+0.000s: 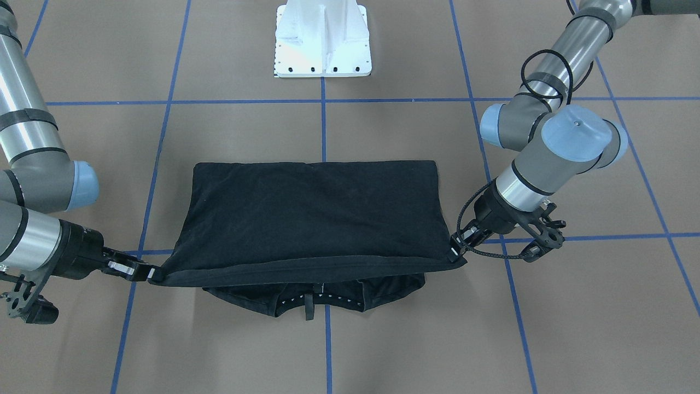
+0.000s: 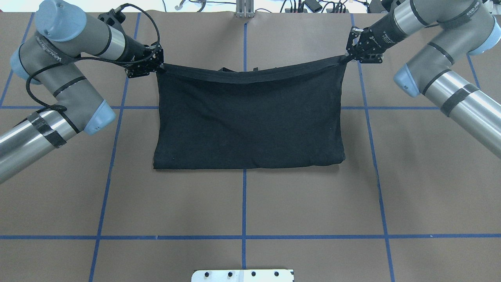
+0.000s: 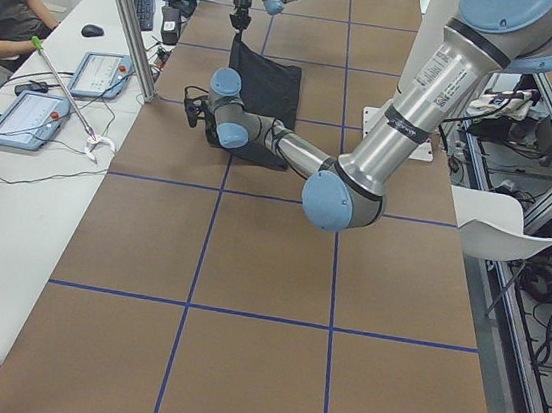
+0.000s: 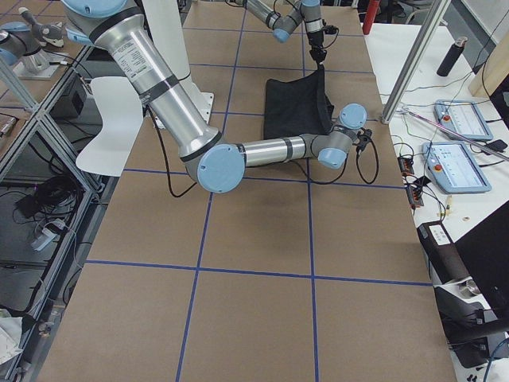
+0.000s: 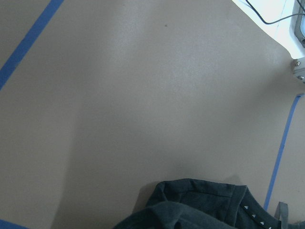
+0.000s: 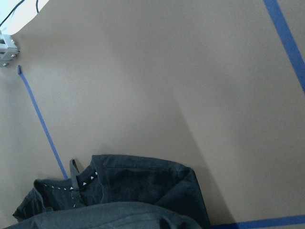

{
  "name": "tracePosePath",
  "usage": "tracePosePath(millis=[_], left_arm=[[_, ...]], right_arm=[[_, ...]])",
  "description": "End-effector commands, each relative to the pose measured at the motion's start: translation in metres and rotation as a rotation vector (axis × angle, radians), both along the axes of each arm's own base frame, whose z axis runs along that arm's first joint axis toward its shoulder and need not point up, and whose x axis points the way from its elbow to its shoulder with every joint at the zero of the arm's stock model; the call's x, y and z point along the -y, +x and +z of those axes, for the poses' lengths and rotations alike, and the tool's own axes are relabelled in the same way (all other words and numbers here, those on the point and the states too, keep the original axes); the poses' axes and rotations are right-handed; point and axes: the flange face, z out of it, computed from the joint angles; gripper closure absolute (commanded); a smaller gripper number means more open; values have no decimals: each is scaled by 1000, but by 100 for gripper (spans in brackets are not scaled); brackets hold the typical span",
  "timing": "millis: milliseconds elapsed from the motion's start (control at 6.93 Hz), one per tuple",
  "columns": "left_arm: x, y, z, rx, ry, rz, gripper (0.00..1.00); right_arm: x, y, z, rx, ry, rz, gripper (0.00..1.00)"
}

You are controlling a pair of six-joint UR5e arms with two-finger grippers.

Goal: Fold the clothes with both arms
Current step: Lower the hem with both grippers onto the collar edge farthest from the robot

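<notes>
1. T-shirt [image 2: 248, 117]: black, plain side up, doubled over. Its fold edge lies on the table nearest the white base [image 1: 322, 41]. The far hem is raised and taut, with the collar showing beneath.
2. Left gripper [image 2: 159, 66] and right gripper [image 2: 346, 58]: each is clamped on a hem corner, on the side away from the base.

You worked in a robotics lab: blue-taped table [image 2: 176, 196], bolted white pedestal [image 1: 322, 38] on it, pendant tablets [image 3: 20, 120] and aluminium posts [image 3: 128, 17] beside it.

White lettering on a black strap [image 2: 51, 53] around the left arm [image 2: 84, 37] is too blurred to read.
</notes>
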Motion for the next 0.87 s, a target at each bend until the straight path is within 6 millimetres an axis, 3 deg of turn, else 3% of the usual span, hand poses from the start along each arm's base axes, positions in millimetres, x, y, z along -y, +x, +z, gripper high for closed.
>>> tracePosePath(millis=[0, 721], left_arm=[[1, 1, 5, 6, -8, 0, 100], [1, 5, 10, 12, -17, 4, 100]], right_arm=[[-1, -2, 4, -5, -3, -1, 100], [-1, -2, 12, -13, -16, -2, 100]])
